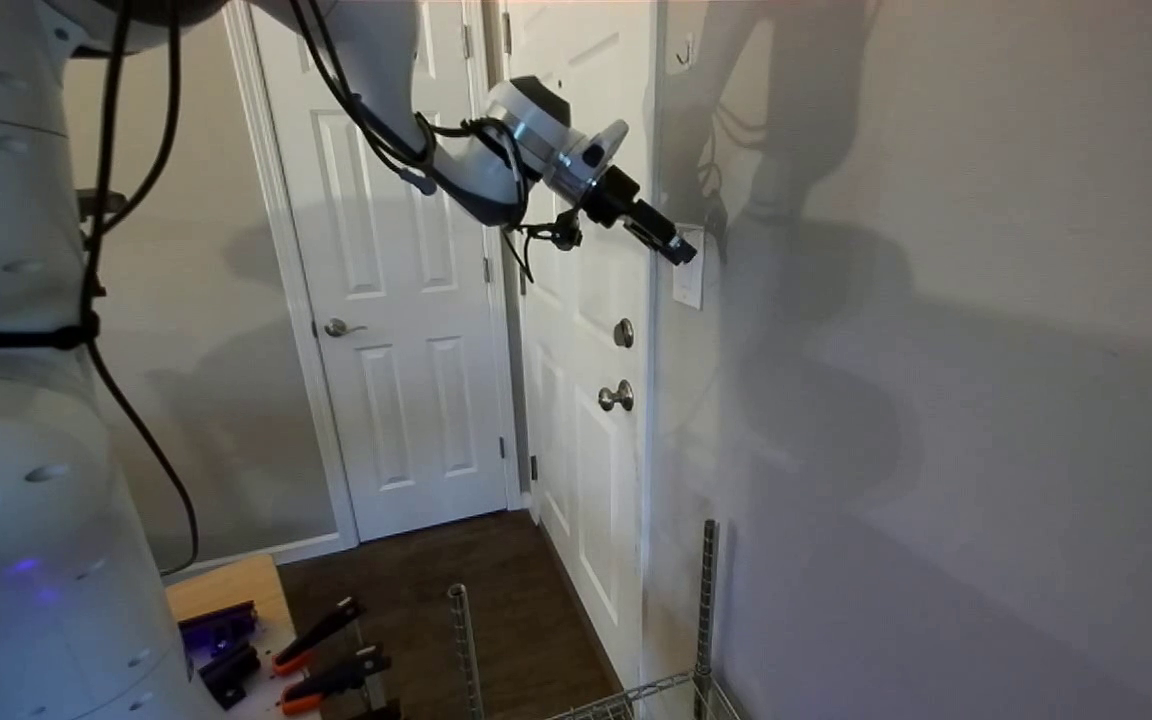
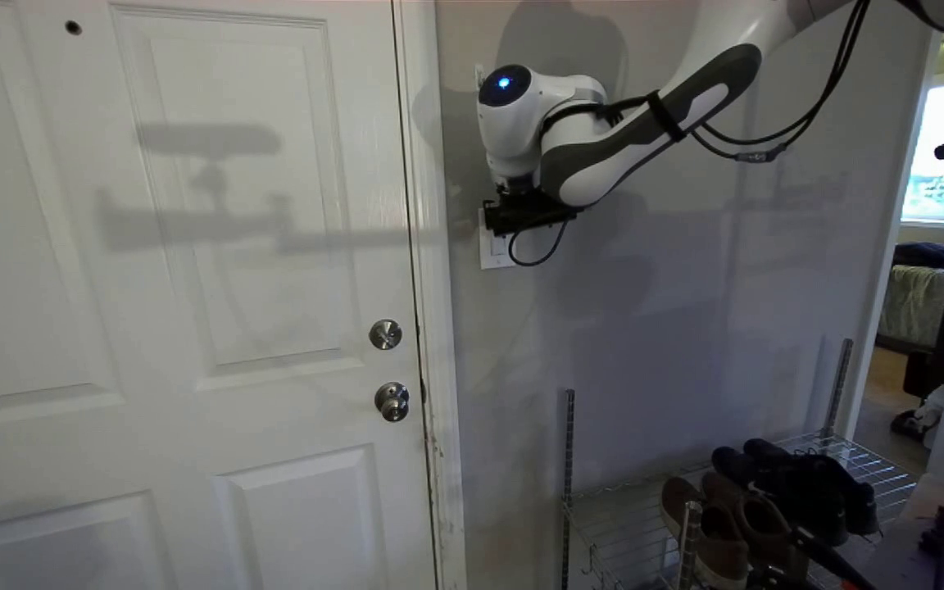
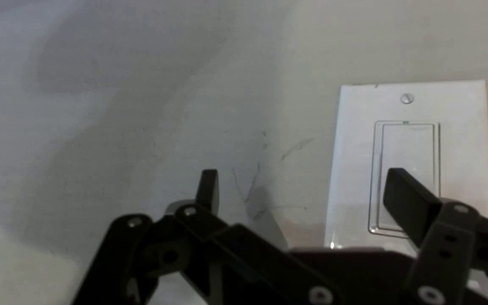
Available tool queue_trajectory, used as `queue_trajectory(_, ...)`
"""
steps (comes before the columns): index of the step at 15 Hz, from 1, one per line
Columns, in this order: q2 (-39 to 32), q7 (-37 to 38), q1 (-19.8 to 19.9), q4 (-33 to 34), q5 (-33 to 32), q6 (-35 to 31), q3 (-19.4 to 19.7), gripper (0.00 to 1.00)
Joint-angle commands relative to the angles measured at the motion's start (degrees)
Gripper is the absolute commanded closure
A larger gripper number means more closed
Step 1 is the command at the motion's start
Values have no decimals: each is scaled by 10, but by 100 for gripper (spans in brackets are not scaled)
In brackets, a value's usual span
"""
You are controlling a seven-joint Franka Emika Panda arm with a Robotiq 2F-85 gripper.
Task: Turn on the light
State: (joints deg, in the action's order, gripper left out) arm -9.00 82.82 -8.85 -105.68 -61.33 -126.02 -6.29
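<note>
The light switch is a white upright wall plate with a flat rocker. It also shows in both exterior views, partly covered by my gripper. My gripper is open, with nothing between its fingers. In the wrist view its right finger overlaps the lower part of the rocker, and its left finger is over bare wall. In an exterior view the gripper points down toward the plate from the door side. Whether a fingertip touches the plate cannot be told. No lamp is in view.
A white door with a round knob and deadbolt is beside the switch. A wire rack with upright posts and shoes stands below. A wall hook is above the plate. Clamps lie near the robot base.
</note>
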Motion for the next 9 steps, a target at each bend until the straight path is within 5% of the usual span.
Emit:
queue_trajectory(1,11,13,-8,-13,16,12,-4,0)
queue_trajectory(9,49,18,-17,-60,15,6,-13,0)
